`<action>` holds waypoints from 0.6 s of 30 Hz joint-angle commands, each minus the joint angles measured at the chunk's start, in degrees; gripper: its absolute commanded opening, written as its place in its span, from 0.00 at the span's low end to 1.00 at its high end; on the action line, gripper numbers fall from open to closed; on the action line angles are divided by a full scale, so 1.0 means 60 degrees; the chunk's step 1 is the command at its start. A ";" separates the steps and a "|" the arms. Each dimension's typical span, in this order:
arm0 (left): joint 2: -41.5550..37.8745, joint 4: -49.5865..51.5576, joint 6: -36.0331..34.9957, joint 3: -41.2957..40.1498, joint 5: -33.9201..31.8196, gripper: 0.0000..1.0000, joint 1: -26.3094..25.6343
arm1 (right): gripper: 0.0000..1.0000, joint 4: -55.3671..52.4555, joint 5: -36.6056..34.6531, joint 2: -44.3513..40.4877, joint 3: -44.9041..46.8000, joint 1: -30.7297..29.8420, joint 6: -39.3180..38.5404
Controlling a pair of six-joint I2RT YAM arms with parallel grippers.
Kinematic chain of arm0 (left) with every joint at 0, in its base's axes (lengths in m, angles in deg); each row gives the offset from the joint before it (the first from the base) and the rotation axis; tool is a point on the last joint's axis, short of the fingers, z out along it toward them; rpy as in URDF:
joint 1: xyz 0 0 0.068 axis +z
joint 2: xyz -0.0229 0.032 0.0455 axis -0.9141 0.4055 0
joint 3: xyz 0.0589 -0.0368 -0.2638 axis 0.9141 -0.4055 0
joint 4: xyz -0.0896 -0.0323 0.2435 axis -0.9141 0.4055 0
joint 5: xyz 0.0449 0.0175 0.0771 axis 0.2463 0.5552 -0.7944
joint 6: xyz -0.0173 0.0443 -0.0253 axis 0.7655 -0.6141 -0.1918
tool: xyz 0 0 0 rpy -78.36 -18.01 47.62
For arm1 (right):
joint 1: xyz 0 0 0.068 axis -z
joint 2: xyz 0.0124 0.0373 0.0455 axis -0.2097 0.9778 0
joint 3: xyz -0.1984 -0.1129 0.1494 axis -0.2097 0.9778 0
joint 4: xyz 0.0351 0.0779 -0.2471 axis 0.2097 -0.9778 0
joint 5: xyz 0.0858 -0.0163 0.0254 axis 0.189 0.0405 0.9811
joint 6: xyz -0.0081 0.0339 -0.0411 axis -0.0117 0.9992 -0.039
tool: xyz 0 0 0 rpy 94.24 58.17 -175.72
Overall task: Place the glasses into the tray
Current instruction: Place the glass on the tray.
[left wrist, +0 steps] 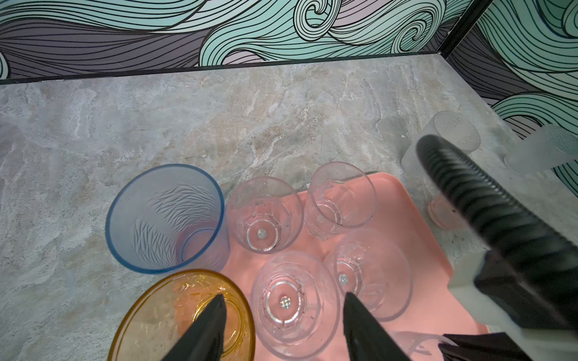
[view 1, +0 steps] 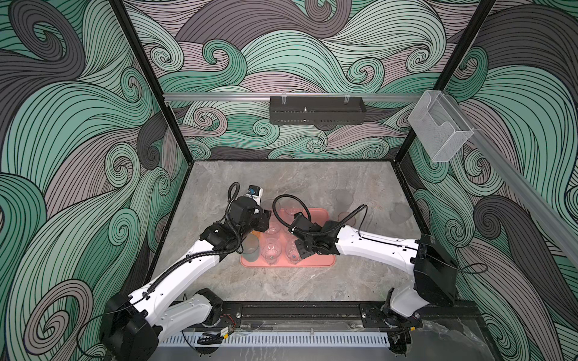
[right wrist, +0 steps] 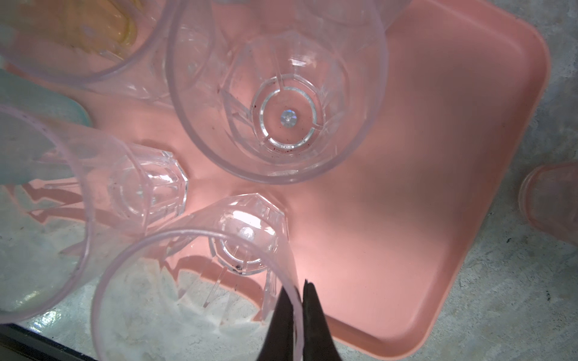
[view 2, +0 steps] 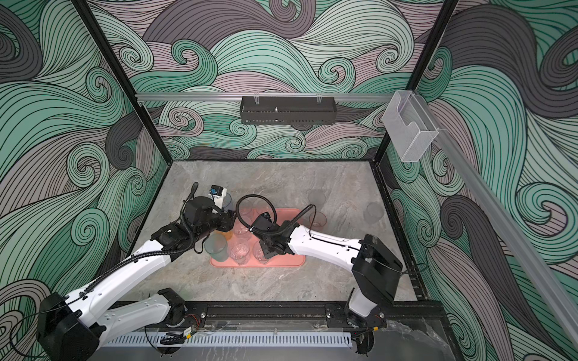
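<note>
Your right gripper (right wrist: 295, 286) pinches the thin rim of a clear faceted goblet (right wrist: 247, 237), upright, mouth up, on the smooth pink tray (right wrist: 438, 156); left gripper (left wrist: 283, 296) hangs parted

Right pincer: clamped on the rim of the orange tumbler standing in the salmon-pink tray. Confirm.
Wrong glass: the right pincer is clamped on the rim of a clear faceted plastic goblet standing in the salmon-pink rectangular tray, as the right wrist view shows.
</note>
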 commanded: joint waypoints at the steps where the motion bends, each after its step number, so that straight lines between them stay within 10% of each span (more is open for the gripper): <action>1: -0.0066 -0.0155 -0.0212 0.0032 0.0121 0.62 0.0000 | 0.07 0.0107 0.0013 -0.0017 -0.0263 -0.0060 0.0145; 18: -0.0145 -0.0164 -0.0420 0.0504 -0.0114 0.61 -0.0002 | 0.36 -0.0404 0.0776 -0.1858 -0.0612 0.0938 0.0269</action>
